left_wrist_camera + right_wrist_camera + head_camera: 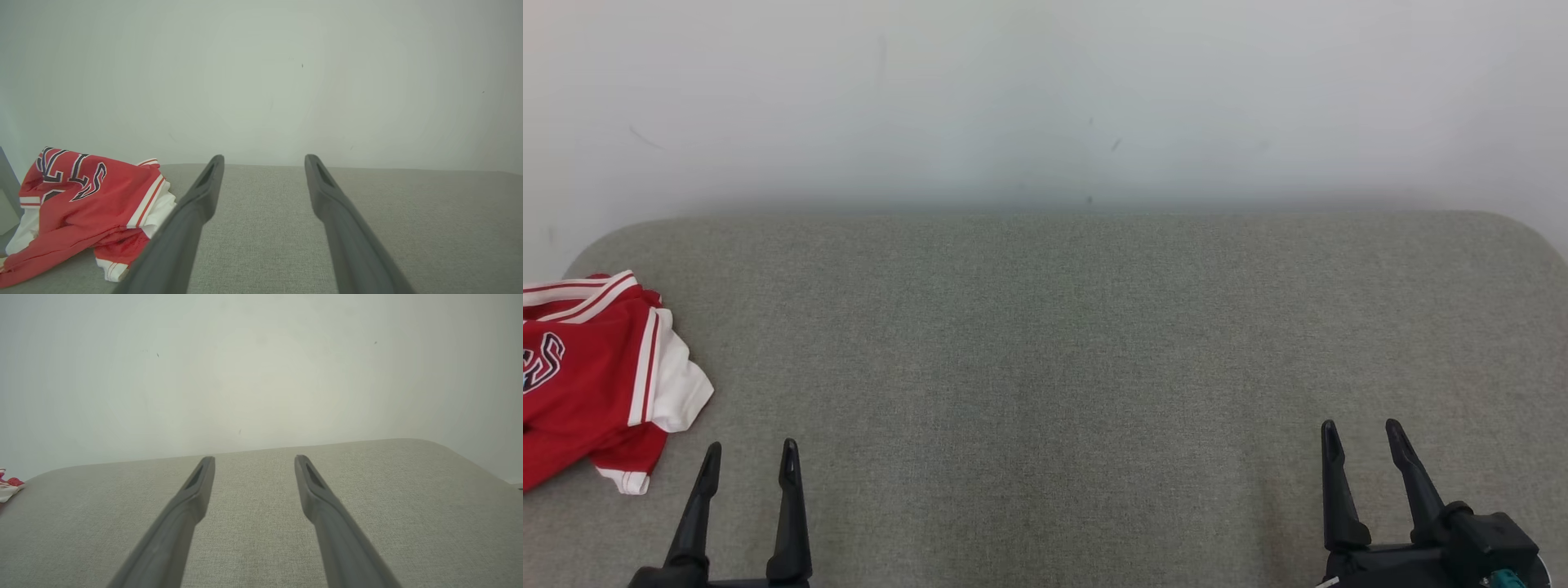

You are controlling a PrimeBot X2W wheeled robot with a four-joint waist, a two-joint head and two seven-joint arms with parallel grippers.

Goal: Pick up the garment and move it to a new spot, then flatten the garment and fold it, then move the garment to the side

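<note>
Here, left gripper [752, 446], near the crumpled garment [588, 367], and right gripper [1362, 425] gape empty; a shallow pinch may snag one layer.

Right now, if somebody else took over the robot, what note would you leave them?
Left claw: open, empty, near the crumpled red-and-white sports jersey.
Right claw: open, empty, over bare grey fabric tabletop.
Jersey: bunched at the tabletop's left edge, touched by neither claw.
Done: nothing, it seems.
Left: pick up, move, flatten, fold, set aside.
</note>
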